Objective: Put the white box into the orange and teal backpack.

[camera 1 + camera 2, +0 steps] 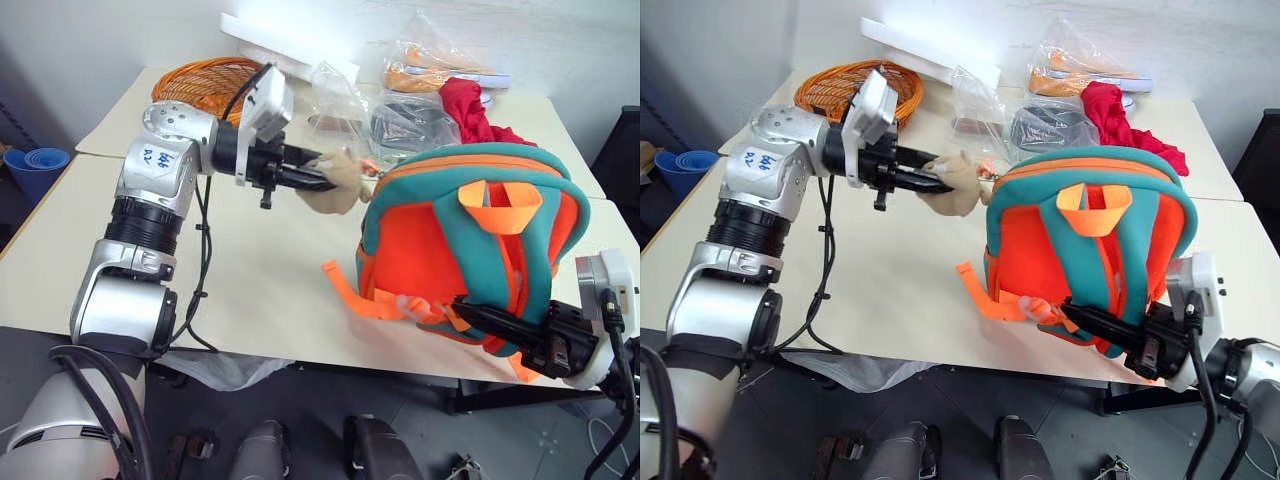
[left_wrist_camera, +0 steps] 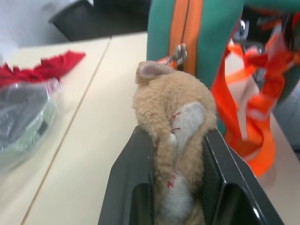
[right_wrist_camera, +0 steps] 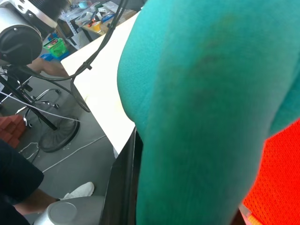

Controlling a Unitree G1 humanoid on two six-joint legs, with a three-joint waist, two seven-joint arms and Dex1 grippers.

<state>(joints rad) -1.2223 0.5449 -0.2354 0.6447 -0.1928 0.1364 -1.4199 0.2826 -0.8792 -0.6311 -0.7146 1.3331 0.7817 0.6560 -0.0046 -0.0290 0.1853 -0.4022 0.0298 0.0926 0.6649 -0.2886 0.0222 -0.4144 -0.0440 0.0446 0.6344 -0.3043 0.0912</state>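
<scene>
The rounded orange and teal backpack [image 1: 470, 250] stands upright near the front edge of the pale tabletop [image 1: 250, 290], its bright orange straps [image 1: 375, 300] facing the robot and trailing onto the surface on the robot's left side. The left gripper [image 1: 318, 180] reaches in from the left, and its two black fingers [image 2: 129, 187] are clamped on the small tan plush toy [image 2: 173, 117] attached by a metal clip at the pack's upper left side beside the orange zip band; in the left wrist view the toy is squeezed between both fingers. The right gripper [image 1: 470, 312] is at the pack's lower right, its jaws closed on the teal padded edge of the pack, with the fabric pressed against its fingers in the right wrist view. At the far side of the table lie an orange woven wire basket [image 1: 205, 85], a long white foam slab [image 1: 290, 45], several clear plastic bags [image 1: 340, 100] with contents, and a crumpled red cloth [image 1: 475, 110]. The white box cannot be made out in any view, so its location cannot be stated.
</scene>
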